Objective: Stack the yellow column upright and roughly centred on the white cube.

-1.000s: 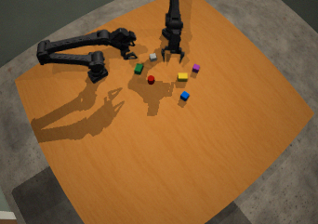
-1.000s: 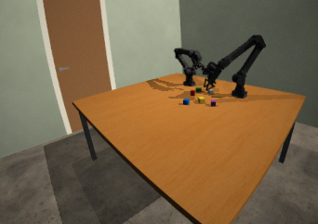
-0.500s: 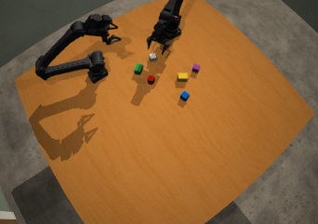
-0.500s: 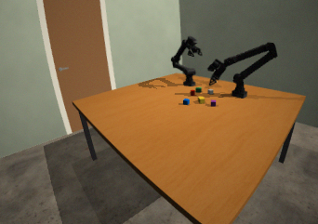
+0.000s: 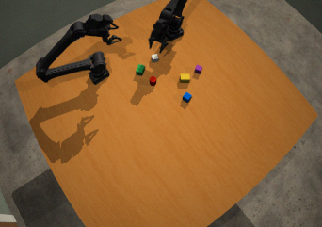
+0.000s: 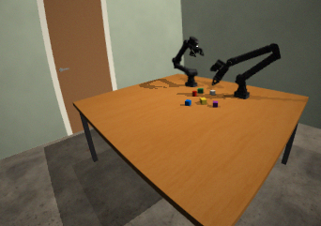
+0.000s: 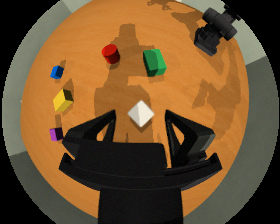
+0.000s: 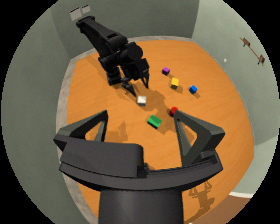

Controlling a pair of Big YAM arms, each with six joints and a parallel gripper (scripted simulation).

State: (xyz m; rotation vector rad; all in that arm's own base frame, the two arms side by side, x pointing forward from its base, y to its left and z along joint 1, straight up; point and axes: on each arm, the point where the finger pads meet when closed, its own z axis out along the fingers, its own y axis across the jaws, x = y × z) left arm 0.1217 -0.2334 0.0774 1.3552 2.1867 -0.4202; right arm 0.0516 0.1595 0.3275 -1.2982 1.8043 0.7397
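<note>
The yellow column (image 5: 185, 77) lies on the table, right of centre among the blocks; it also shows in the left wrist view (image 7: 63, 100). The white cube (image 5: 154, 56) sits on the table near the left arm's base. My left gripper (image 5: 157, 46) is open and hovers just above the white cube, which shows between its fingers in the left wrist view (image 7: 141, 113). It holds nothing. My right gripper (image 5: 112, 37) is open and empty, raised well above the table at the far left, away from all the blocks.
A green cube (image 5: 139, 69), a red cylinder (image 5: 152, 80), a blue cube (image 5: 186, 96) and a purple cube (image 5: 198, 69) stand around the yellow column and the white cube. A door (image 6: 77, 58) is in the wall behind the table.
</note>
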